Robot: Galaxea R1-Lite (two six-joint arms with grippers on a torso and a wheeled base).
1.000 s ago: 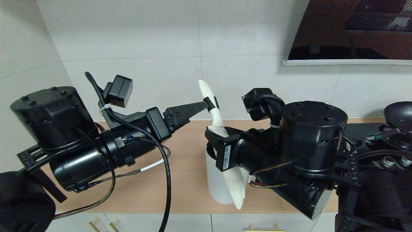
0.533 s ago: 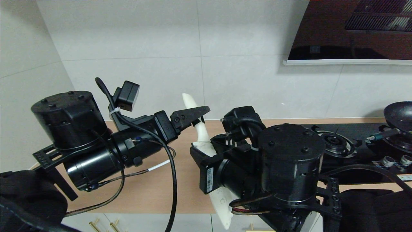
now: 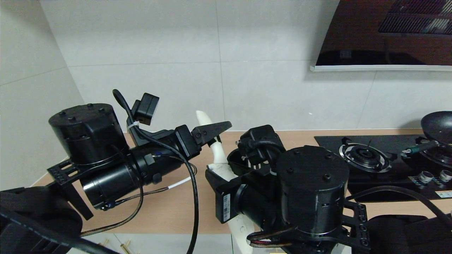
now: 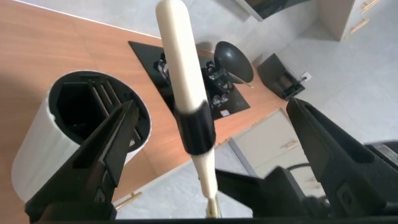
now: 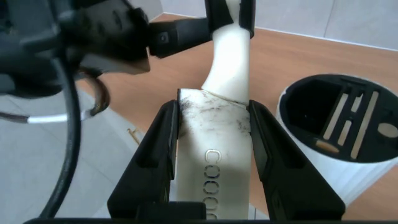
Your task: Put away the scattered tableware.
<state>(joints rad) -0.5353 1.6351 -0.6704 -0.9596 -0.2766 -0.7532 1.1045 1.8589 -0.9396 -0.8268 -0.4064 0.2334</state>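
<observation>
Grips the broad blade of the white knife [image 5: 217,124] in the right gripper [image 5: 214,146], jaws closed on both of its edges. Holds it in the air above the wooden bench [image 3: 169,208], with the handle rising toward the far tiled wall and its tip leaning a little left. Brackets that handle with the left gripper [image 4: 211,109] level with the black band [image 4: 196,127], jaws spread wide, one on each side and clear of the handle. Shows a white cylindrical holder [image 5: 323,180] upright on the bench, near the knife but apart from it. Carries a black divided insert, with a few slots of different lengths cut in its top. Farther right on the bench, takes in a black gas stove [image 3: 363,155], with a dark pan [image 3: 438,125] on it at the far right edge.
</observation>
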